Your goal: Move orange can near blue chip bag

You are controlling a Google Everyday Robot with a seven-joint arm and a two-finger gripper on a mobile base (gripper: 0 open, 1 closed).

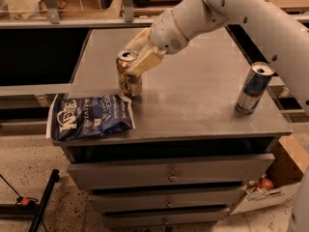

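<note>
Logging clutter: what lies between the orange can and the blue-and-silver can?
Only bare tabletop, per the camera view. The gripper is at the top of the orange can.

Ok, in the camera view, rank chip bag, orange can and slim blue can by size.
1. blue chip bag
2. slim blue can and orange can: too alike to rank
The hand is opening at the orange can's top.
</note>
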